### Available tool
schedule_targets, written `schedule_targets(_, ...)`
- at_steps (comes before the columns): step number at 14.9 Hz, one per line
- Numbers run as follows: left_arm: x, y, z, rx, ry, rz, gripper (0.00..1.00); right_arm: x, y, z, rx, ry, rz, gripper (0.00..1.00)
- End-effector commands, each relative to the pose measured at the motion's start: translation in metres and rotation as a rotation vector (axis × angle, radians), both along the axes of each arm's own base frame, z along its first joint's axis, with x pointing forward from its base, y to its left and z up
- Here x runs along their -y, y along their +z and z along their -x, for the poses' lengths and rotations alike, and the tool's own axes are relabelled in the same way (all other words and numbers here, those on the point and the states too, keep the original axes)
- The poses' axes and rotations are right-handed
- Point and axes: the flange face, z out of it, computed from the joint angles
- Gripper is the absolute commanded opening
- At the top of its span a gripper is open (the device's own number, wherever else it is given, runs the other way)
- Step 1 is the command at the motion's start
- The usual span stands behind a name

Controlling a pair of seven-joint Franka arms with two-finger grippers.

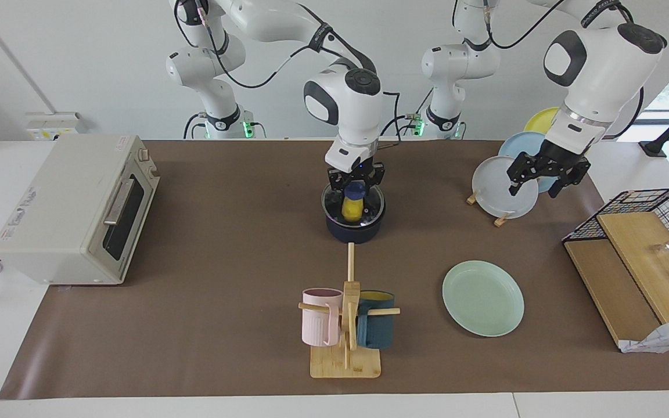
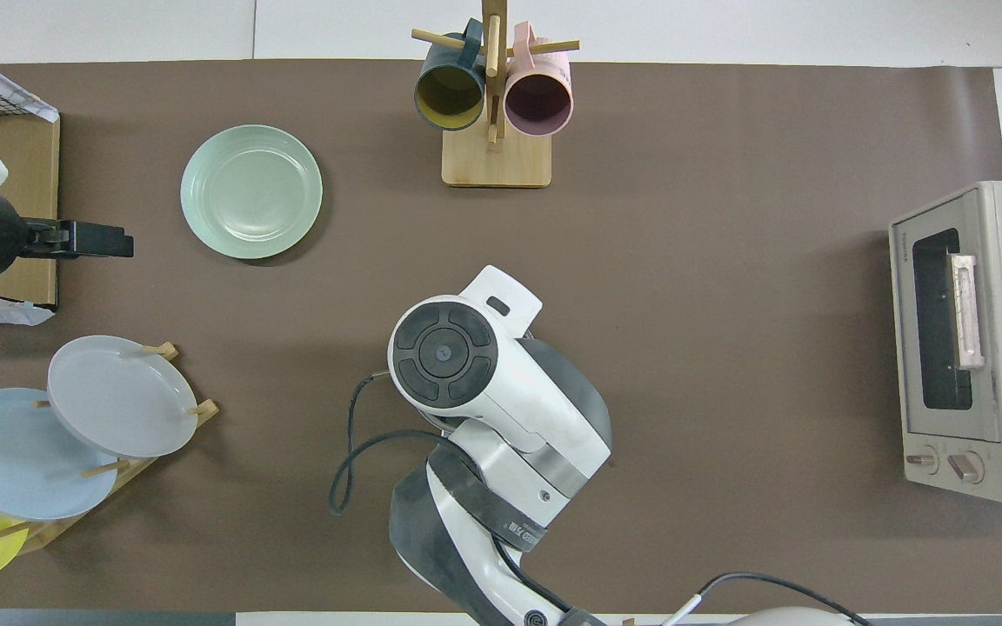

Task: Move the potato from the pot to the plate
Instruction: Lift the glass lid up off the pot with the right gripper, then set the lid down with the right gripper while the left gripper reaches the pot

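The navy pot [image 1: 355, 231] stands at the middle of the table, and the yellow potato [image 1: 350, 209] lies in it. A short blue piece, probably the knob of the pot's glass lid, shows just above the potato. My right gripper [image 1: 356, 184] hangs low over the pot, its fingers closed on that blue piece. In the overhead view the right arm hides the pot and potato. The mint-green plate [image 1: 482, 298] [image 2: 250, 191] lies empty, farther from the robots, toward the left arm's end. My left gripper [image 1: 536, 184] [image 2: 123, 243] waits open near the plate rack.
A wooden rack [image 1: 502, 219] holds grey-white [image 1: 494, 186], light blue and yellow plates. A mug tree [image 1: 346, 325] with a pink and a dark blue mug stands farther out than the pot. A toaster oven [image 1: 79, 209] is at the right arm's end, a wire basket with boards [image 1: 642, 255] at the left arm's.
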Motion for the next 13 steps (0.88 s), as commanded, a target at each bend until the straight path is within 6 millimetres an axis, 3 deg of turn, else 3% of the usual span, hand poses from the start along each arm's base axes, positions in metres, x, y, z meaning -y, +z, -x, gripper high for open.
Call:
schedule_targets(1,0.003,0.002,0.006,0.026,0.003,0.015,1.00,0.020,0.036,-0.014,0.013,0.047,0.027,0.36)
schedule_targets(2,0.003,0.002,0.006,0.026,0.003,0.015,1.00,0.037,0.044,-0.028,0.011,0.053,0.030,0.36)
schedule_targets(4,0.009,0.002,0.007,0.028,-0.007,0.015,1.00,0.089,0.054,-0.060,0.011,0.084,0.028,0.36)
schedule_targets(7,0.035,0.003,0.008,0.020,-0.002,0.023,1.00,0.181,0.045,-0.101,-0.012,0.159,0.046,0.36)
schedule_targets(10,0.102,0.004,0.023,-0.008,0.022,0.037,1.00,0.267,0.032,-0.119,-0.049,0.231,0.052,0.38)
schedule_targets(13,0.170,0.001,0.051,-0.071,0.023,0.039,1.00,0.319,0.008,-0.117,-0.051,0.284,0.065,0.38)
